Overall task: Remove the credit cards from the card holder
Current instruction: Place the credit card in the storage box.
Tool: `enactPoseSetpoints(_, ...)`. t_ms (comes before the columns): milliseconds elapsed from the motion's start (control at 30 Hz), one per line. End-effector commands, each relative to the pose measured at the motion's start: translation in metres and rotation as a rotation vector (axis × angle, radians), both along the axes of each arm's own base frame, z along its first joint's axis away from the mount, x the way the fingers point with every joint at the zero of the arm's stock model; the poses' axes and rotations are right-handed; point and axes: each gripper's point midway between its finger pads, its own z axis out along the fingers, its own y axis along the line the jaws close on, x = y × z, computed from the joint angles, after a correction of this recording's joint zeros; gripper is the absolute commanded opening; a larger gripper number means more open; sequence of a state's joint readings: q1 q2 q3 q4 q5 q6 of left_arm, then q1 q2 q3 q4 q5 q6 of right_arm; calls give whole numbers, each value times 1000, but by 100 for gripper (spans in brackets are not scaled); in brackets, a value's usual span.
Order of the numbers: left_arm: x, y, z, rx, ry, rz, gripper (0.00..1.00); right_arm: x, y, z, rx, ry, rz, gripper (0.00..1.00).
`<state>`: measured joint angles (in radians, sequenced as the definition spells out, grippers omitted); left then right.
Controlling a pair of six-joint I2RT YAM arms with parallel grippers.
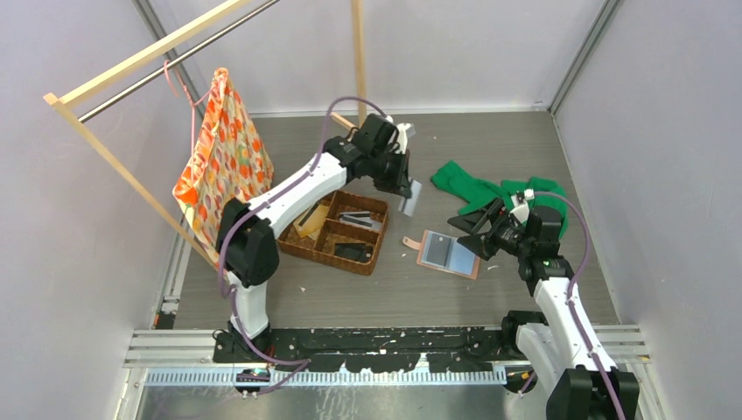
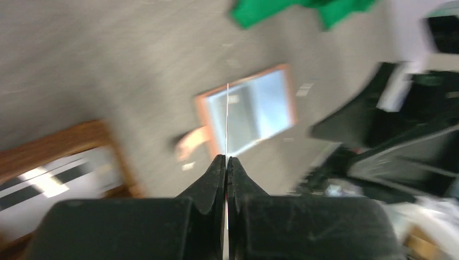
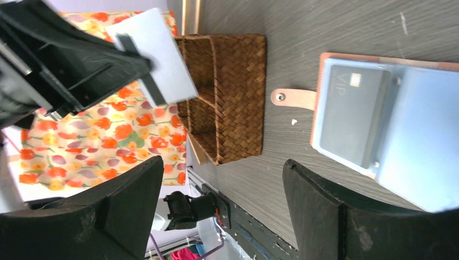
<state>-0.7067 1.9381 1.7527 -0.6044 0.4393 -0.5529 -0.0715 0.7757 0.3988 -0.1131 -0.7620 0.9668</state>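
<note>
Over the counter (image 1: 394, 289), the left fingers (image 1: 405, 188) are clamped on one card (image 1: 411, 204), which hangs below them, clear of everything. The basket (image 1: 337, 229) stands just to their left and the holder (image 1: 449, 254) lies open and flat to their right. The right fingers (image 1: 464, 234) are spread at the holder's far edge, hovering clear of it.

From the left wrist, the card (image 2: 227, 119) shows edge-on as a thin line rising from the shut tips. The holder (image 2: 246, 111) lies beyond it, and bare counter separates that from the basket (image 2: 54, 162), leaving swing room.

From the right wrist, the holder (image 3: 411, 135) lies beyond the right-hand finger. A VIP card (image 3: 352, 114) sits on one panel, so I judge the task unfinished.
</note>
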Motion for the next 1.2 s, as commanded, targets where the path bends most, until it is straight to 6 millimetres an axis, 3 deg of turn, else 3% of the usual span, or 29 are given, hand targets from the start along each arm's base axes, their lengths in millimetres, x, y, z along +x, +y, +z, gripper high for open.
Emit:
enactPoseSetpoints(0, 18, 123, -4, 594, -321, -14, 0, 3, -5, 0, -54, -6, -11, 85)
enactPoseSetpoints(67, 34, 151, 1, 736, -435, 13, 0, 3, -6, -3, -57, -1, -13, 85)
enactPoseSetpoints(133, 42, 167, 4, 831, -549, -67, 0, 3, -6, -5, -61, 2, -10, 85)
enactPoseSetpoints(200, 46, 180, 1, 911, -637, -125, 0, 3, -6, -7, -62, 10, -9, 85)
enactPoseSetpoints(300, 54, 185, 0, 957, -757, -190, 0, 3, -6, -7, -64, 11, -7, 85)
enactPoseSetpoints(500, 49, 186, -21, 994, -871, -431, 0, 2, -6, -10, -66, 20, -8, 85)
enactPoseSetpoints(667, 37, 175, -25, 904, -945, -550, 0, 1, -6, -13, -66, 27, -10, 85)
enactPoseSetpoints(933, 20, 157, -27, 783, -1072, -647, 0, 2, -7, -17, -65, 38, -12, 85)
enactPoseSetpoints(1167, 16, 147, -50, 767, -1090, -719, 0, 3, -6, -18, -61, 40, -15, 85)
